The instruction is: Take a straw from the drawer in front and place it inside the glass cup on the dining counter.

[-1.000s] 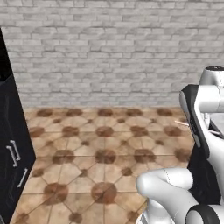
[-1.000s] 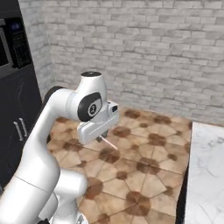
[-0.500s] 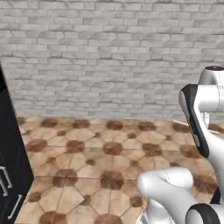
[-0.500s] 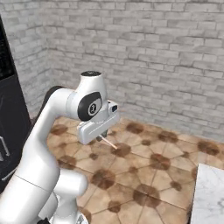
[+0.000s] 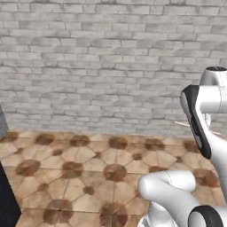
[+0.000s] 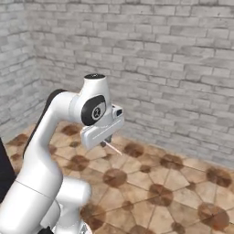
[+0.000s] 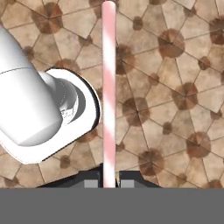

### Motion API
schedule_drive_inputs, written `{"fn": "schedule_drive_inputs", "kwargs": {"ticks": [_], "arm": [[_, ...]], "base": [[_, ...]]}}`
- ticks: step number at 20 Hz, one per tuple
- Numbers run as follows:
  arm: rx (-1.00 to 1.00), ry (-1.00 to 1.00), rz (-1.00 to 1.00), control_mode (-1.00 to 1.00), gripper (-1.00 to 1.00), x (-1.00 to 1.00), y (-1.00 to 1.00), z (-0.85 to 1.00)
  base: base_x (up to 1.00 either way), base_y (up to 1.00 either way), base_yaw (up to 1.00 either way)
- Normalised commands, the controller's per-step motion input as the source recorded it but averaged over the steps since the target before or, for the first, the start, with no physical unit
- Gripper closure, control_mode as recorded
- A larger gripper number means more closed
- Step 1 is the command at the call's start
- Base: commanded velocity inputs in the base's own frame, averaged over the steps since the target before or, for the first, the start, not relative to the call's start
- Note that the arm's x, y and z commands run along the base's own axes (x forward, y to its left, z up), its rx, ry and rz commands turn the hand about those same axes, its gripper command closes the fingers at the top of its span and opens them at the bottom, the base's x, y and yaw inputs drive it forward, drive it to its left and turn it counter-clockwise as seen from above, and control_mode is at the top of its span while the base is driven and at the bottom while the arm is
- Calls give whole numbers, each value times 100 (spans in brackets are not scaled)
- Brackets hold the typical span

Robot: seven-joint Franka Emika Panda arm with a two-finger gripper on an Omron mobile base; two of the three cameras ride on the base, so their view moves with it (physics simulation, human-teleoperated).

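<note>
Straw (image 7: 108,87) pinched between the two fingertips of the gripper (image 7: 109,179); jaws closed down to the stick's width; it runs straight up the middle of the hand view, over the tiled floor (image 7: 175,100). Seen from the right base camera, the straw (image 6: 114,148) juts out beneath the hand, pointing away from the brick wall (image 6: 173,68) and down toward the floor; from the left base camera its thin pale end (image 5: 186,125) shows just ahead of the forearm, against the foot of the wall.

Change over the last second: whole scene has slid sideways in both base views; dark cabinets that stood left of the brick wall have mostly left the frame; marble edge at lower right of the right base view gone; arm pose and grip unchanged; hence the base is turning, not the things.

Judgement: pick from the drawer done; carry phase; cup and dining counter not yet ahead; grip looks steady.
</note>
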Motion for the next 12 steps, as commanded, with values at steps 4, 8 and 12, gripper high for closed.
{"fn": "schedule_drive_inputs", "kwargs": {"ticks": [4, 8, 12], "arm": [[0, 0, 0, 100, 100, 0, 0, 0], [0, 0, 0, 100, 100, 0, 0, 0], [0, 0, 0, 100, 100, 0, 0, 0]], "base": [[91, 0, -37], [59, 0, -55], [43, 0, -62]]}}
